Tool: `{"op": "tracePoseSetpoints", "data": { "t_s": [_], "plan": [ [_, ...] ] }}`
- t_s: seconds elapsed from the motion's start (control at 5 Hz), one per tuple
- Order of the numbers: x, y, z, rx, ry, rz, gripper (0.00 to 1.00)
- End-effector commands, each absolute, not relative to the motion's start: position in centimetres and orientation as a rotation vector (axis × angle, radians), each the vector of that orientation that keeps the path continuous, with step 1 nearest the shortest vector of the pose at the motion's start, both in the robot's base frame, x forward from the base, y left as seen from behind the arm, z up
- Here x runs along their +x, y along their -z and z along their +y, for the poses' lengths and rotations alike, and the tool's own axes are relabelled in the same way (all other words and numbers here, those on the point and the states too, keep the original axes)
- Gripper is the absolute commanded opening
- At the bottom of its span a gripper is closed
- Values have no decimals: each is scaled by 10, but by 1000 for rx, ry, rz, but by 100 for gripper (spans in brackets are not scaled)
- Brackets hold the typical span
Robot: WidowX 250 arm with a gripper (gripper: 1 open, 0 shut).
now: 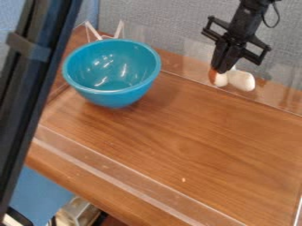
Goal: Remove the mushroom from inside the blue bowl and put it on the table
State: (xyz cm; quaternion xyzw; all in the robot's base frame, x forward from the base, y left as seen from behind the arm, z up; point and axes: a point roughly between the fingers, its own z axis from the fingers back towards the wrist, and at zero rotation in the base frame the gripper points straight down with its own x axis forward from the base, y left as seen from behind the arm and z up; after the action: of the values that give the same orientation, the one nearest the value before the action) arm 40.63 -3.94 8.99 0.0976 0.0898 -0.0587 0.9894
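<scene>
The blue bowl (112, 71) stands on the wooden table (177, 132) at the far left, with nothing showing inside it. Far to its right, near the back wall, the black gripper (222, 72) points steeply down. It is shut on the mushroom (239, 80), whose orange cap sits at the fingertips while the cream stem sticks out to the right. The mushroom hangs just above the tabletop, well away from the bowl.
Low clear acrylic walls (141, 168) edge the table at the front and back. A dark post (30, 97) crosses the left foreground and hides part of the table's left edge. A grey panel rises behind the gripper.
</scene>
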Motion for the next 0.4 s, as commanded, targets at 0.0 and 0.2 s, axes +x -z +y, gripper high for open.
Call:
{"op": "tracePoseSetpoints", "data": {
  "t_s": [0.0,0.2],
  "plan": [
    [417,-110,-28,192,83,124,0],
    [419,-110,-26,196,68,135,0]
  ]
}}
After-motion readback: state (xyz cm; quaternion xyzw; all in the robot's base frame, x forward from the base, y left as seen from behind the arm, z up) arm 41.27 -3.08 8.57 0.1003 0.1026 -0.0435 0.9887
